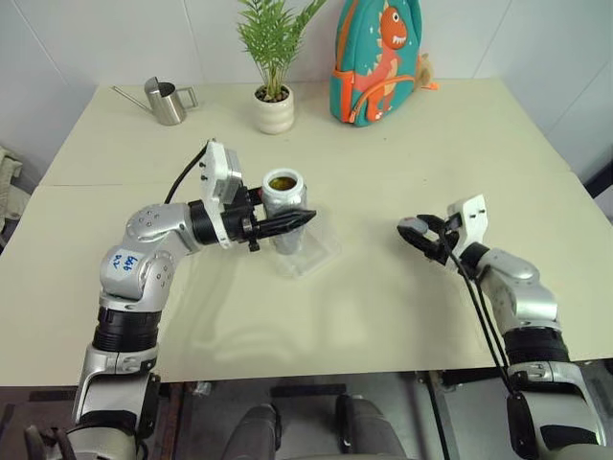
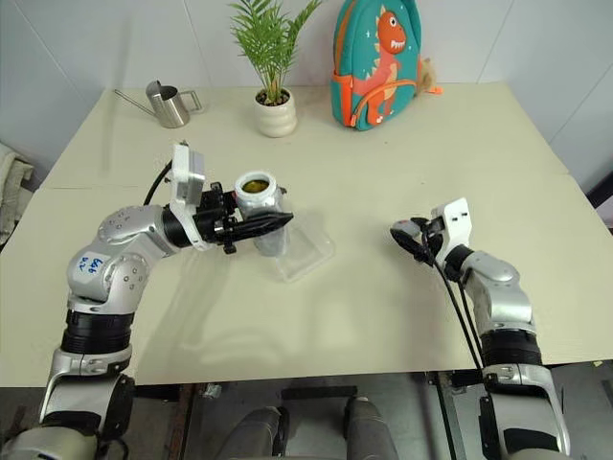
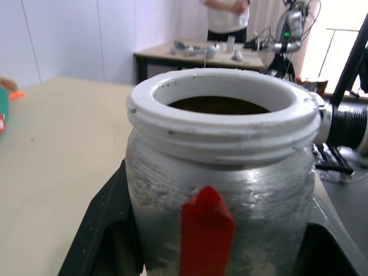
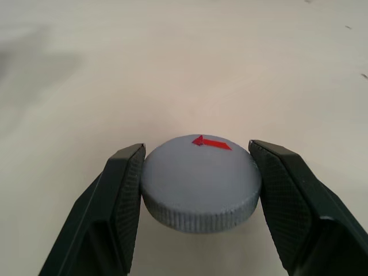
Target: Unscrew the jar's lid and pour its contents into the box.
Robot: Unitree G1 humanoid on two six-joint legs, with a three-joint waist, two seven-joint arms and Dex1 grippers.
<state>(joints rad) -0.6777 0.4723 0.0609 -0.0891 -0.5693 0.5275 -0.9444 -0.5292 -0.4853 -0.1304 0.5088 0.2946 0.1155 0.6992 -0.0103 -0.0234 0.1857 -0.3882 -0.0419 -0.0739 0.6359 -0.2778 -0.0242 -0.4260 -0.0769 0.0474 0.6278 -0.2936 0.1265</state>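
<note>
Two grippers are at work over one table (image 1: 402, 316). The left gripper (image 1: 305, 218) is clamped on the single jar (image 1: 284, 206), holding it upright with its fingers around the body; the jar's mouth is uncovered and brownish-green contents (image 1: 282, 182) show inside. One clear box (image 1: 316, 251) lies on the table just below and beyond the jar. Well apart to the right, the right gripper (image 1: 414, 230) is opening around the one grey lid (image 4: 200, 181), a finger (image 4: 118, 207) on each side of its ribbed edge, low over the tabletop. A red arrow marks the lid, and a red mark (image 3: 206, 230) the jar's side. At the table's far edge stand one watering can (image 1: 168, 101), one potted plant (image 1: 274, 81) and one backpack (image 1: 376, 62).
</note>
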